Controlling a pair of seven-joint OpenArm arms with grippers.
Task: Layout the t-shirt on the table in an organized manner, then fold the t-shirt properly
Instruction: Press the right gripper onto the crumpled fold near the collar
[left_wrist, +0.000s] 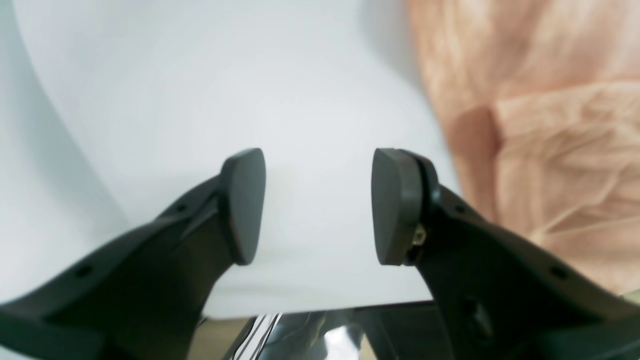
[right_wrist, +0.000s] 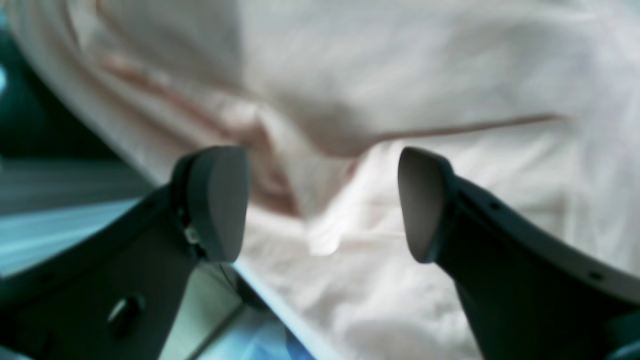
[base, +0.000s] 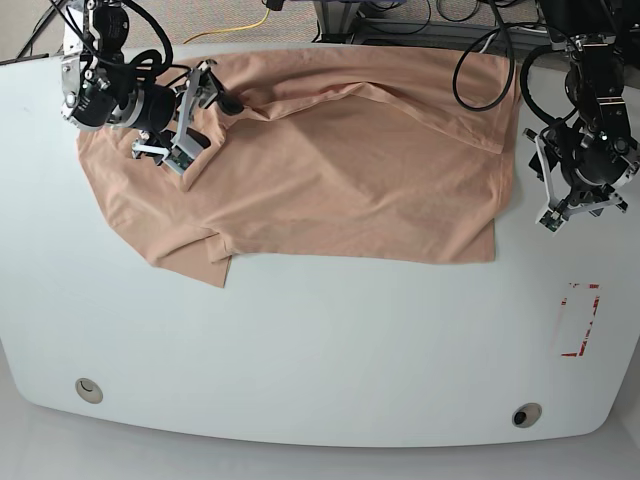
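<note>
The T-shirt (base: 330, 180) is stretching its long axis left to right, both end effectors' fingers (left_wrist: 245, 207) (right_wrist: 220, 205) parted.

So the floor (base: 60, 450) here is plain smooth grey along the near side, from where I'm standing. Over on the far side it's a mess of cables – one yellow cable (base: 232, 29) snaking across a pale patch, plus a bunch of black cables (base: 432, 20) looping around near some grey metal framework (base: 342, 14). There's also a glossy dark surface (left_wrist: 305, 332) low down with a bright white glare on it, and some thin pale stripes (left_wrist: 257, 332) beside it – can't tell what it is, way too blurry. Light's pretty bright and whitish overall.
</note>
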